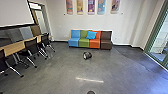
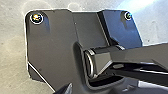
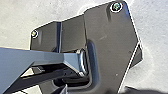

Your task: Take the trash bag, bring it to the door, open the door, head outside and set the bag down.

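A small dark bundle with a pale patch, which looks like the trash bag (image 1: 87, 55), lies on the floor in front of the sofa in the head view. Green-framed glass that may be the door (image 1: 160, 37) stands at the right side of the head view. What seems to be a small part of my left gripper (image 2: 65, 89) shows beside the robot's dark plate in the left wrist view. A similar dark tip, apparently of my right gripper (image 3: 64, 89), is in the right wrist view. How either gripper stands is unclear.
A sofa in blue, green, orange and brown (image 1: 94, 43) with a blue cushion (image 1: 91, 35) is against the far wall. Along the left runs a wooden table (image 1: 15, 48) with several black chairs (image 1: 31, 47). A streak of light crosses the grey floor (image 1: 62, 67).
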`<state>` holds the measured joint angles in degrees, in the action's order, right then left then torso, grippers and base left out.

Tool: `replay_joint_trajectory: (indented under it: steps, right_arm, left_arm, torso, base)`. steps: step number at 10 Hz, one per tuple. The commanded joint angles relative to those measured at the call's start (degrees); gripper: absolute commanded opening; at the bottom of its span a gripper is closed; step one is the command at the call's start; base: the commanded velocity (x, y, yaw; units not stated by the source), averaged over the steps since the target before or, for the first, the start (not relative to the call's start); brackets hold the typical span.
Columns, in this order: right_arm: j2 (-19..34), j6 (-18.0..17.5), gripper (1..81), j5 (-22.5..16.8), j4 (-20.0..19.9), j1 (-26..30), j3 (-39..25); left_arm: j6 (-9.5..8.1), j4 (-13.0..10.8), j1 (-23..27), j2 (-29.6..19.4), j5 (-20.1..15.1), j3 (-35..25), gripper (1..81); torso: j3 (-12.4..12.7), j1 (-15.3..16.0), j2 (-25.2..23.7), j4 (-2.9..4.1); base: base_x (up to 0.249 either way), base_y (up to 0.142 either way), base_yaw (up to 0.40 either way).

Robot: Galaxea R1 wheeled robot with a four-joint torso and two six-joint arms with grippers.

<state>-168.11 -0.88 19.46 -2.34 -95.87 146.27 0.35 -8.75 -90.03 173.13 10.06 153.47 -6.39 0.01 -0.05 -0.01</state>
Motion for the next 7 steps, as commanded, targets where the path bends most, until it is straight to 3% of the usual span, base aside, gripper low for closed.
replay_joint_trajectory:
  steps: [1, 7]
  right_arm:
    - [0.1, 0.2, 81.1, -2.8, 0.7, 1.0, -0.2]
    - [-1.6, 0.1, 81.1, -3.0, 0.4, 0.8, 2.3]
  left_arm:
    - [0.35, 0.1, 1.5, 0.0, -3.0, -0.3, 81.1]
    - [0.35, 0.1, 1.5, 0.6, -3.0, -0.3, 81.1]
  torso:
    - [0.0, 0.0, 0.0, 0.0]
    - [0.0, 0.0, 0.0, 0.0]
  base:
    - [0.145, 0.0, 0.0]
    - [0.151, 0.0, 0.0]
